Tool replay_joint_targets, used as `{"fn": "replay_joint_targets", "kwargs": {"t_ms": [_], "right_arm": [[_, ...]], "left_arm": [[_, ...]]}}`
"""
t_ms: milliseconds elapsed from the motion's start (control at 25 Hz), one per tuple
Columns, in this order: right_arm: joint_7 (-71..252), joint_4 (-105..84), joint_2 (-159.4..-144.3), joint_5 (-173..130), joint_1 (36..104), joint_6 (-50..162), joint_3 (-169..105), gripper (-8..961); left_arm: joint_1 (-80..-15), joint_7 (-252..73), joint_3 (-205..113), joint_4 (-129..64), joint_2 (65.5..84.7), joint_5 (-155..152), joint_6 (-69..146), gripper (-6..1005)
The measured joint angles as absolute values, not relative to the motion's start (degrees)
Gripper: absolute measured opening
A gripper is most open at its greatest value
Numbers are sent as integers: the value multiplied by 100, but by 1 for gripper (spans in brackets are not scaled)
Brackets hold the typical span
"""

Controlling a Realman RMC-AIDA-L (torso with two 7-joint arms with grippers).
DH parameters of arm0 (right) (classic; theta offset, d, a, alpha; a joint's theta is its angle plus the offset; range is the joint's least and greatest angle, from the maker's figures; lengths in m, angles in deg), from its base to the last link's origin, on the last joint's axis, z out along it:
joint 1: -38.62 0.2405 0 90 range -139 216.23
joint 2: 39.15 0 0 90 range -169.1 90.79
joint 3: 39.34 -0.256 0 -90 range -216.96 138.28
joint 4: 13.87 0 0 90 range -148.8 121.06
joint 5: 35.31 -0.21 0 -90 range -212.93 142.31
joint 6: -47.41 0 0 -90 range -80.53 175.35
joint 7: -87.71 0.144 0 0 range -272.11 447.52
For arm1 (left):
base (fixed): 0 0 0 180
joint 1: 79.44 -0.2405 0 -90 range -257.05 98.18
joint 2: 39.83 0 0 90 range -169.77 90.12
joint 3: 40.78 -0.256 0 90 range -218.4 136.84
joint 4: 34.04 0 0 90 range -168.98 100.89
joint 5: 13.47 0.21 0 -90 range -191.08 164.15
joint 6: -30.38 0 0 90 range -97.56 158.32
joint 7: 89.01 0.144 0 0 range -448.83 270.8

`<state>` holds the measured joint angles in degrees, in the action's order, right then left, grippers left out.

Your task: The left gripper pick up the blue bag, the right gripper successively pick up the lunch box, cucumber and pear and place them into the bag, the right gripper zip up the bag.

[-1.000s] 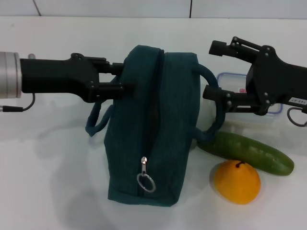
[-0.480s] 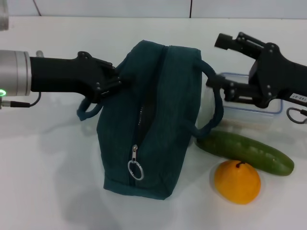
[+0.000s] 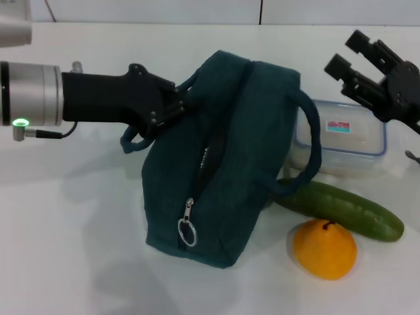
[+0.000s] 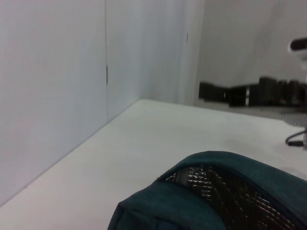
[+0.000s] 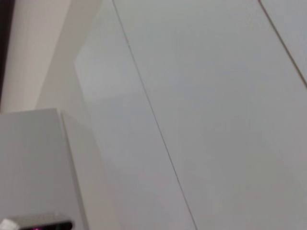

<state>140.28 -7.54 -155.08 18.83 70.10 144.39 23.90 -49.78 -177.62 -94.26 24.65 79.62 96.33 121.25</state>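
The blue bag (image 3: pixel 223 157) lies tilted in the middle of the table, its silver ring zipper pull (image 3: pixel 187 231) at the near end. My left gripper (image 3: pixel 176 105) is shut on the bag's upper left edge, by a loop handle. In the left wrist view the blue bag (image 4: pixel 216 191) shows some of its foil lining. My right gripper (image 3: pixel 348 54) is open in the air at the far right, above and apart from the lunch box (image 3: pixel 341 134). The cucumber (image 3: pixel 341 209) lies in front of the box, against the bag's right side. Nearest me sits the pear (image 3: pixel 323 248).
The white table (image 3: pixel 72 230) has bare surface to the left and front of the bag. The bag's right handle (image 3: pixel 314 141) loops in front of the lunch box. The right wrist view shows wall panels (image 5: pixel 201 96) and a pale boxy object.
My left gripper has moved right with the bag, which shifted and tilted further. My right gripper has pulled back to the right, uncovering the lunch box.
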Motion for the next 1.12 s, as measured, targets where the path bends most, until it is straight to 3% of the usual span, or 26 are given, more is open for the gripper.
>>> {"fn": "replay_joint_targets", "kwargs": {"t_ms": [280,560,800,1120], "right_arm": [[14198,-150,-15187,2783,6451,14240,2403,869],[14244,143,-14984,3778,6042,14220,2393,869],[14336,112,-14893,4267,5919,14043,2368,869],[14566,114,-14882,4300,5813,13565,2362,870]], "left_arm": [[-4983,-17607,-9432,2312,7971,9457,11867,45],[-4919,-17525,-9448,2134,7970,9249,11768,45],[-4857,-17623,-9470,2064,7972,9248,11764,46],[-4859,-17782,-9470,2027,7953,9323,11764,46]]}}
